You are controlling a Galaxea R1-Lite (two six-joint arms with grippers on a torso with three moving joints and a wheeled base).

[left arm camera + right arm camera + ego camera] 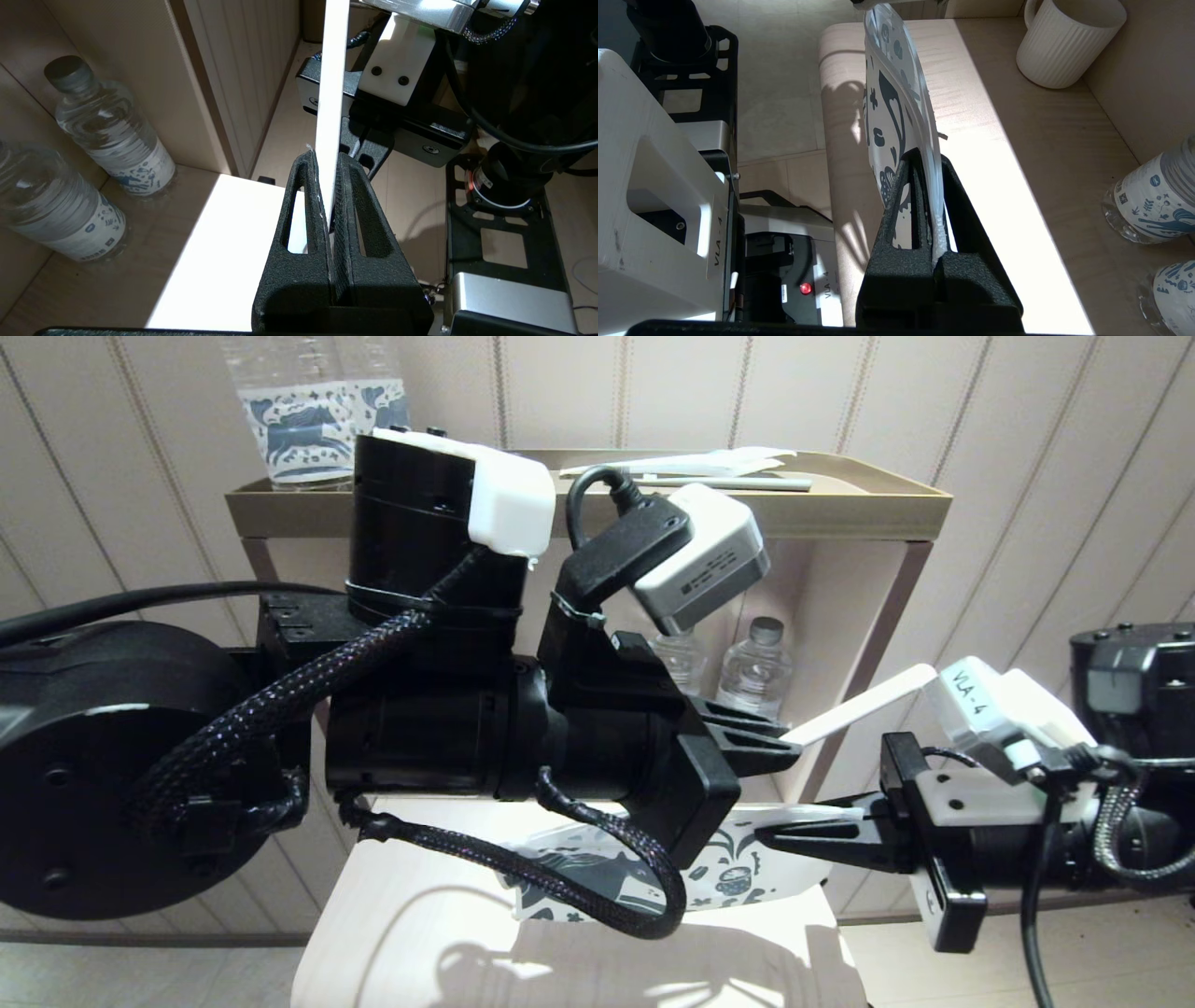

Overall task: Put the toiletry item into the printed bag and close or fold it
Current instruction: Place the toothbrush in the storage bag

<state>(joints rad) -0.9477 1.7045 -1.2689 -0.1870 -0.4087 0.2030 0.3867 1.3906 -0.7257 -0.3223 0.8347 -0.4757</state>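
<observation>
Arms meet over the pale table (392,933), left above right. Your right gripper (780,835) is clamped on one end of the printed bag (738,868), holding it off the tabletop, I judge so it can be loaded. Your left gripper (775,739) pinches the flat white stick (864,707), angled up and right, not yet at the bag. Only the right wrist view shows the mug (1064,42); the left wrist view shows the stick (331,93) squeezed between both fingers (306,205).

printed bag (747,873) half hidden by left arm (420,737)
</observation>
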